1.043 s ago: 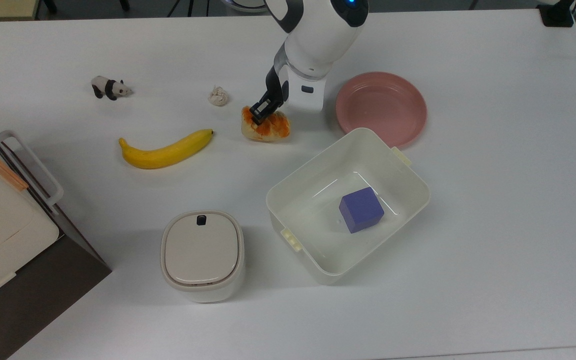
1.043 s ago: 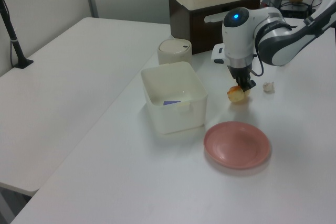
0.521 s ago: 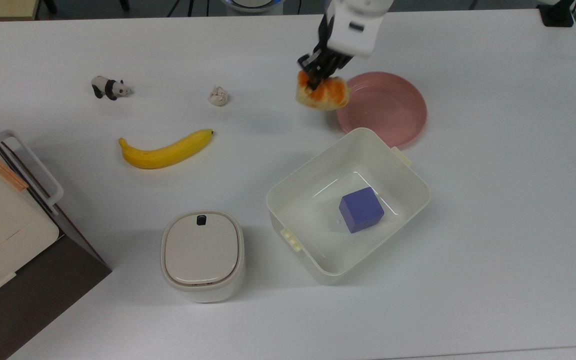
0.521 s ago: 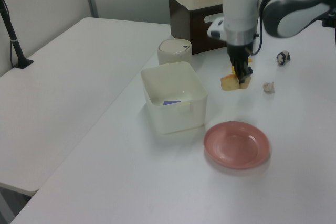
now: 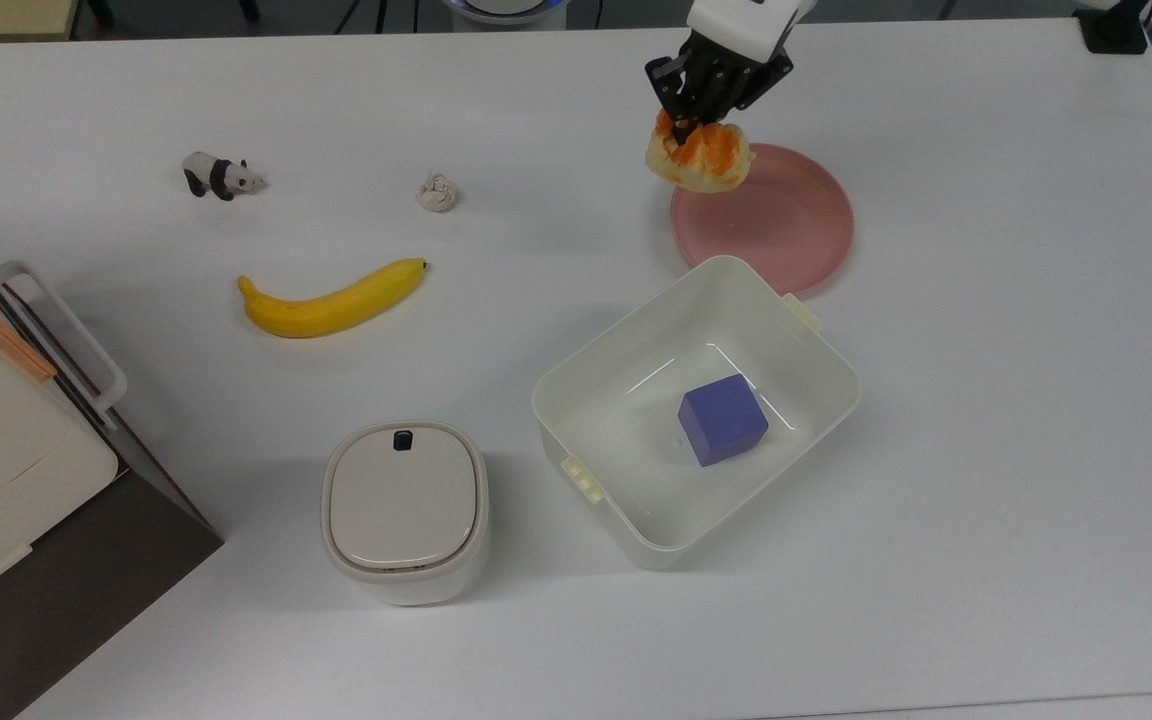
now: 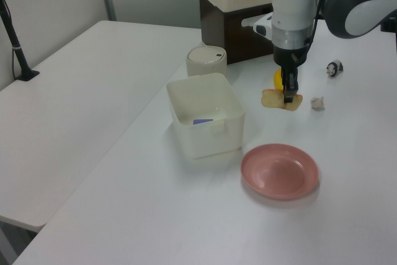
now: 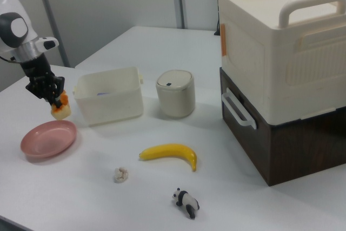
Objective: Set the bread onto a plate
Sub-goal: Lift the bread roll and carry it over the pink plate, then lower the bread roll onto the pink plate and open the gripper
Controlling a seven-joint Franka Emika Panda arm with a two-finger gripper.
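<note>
The bread (image 5: 699, 160), a lumpy orange-brown loaf with pale sides, hangs in the air with my gripper (image 5: 684, 128) shut on its top. In the top view it overlaps the far-left rim of the round pink plate (image 5: 776, 225). The right view shows the bread (image 7: 60, 107) held well above the plate (image 7: 47, 138). From the left view the bread (image 6: 276, 98) dangles from the gripper (image 6: 287, 97) beyond the plate (image 6: 280, 170).
A white rectangular tub (image 5: 816, 395) holding a purple cube (image 5: 723, 419) sits just in front of the plate. A banana (image 5: 333, 300), a small whitish ball (image 5: 437, 192), a panda figure (image 5: 218, 176) and a lidded cream canister (image 5: 404, 510) lie toward the top view's left.
The gripper lifted the bread off the table and carried it to the top view's right, from beside the whitish ball to over the plate's rim.
</note>
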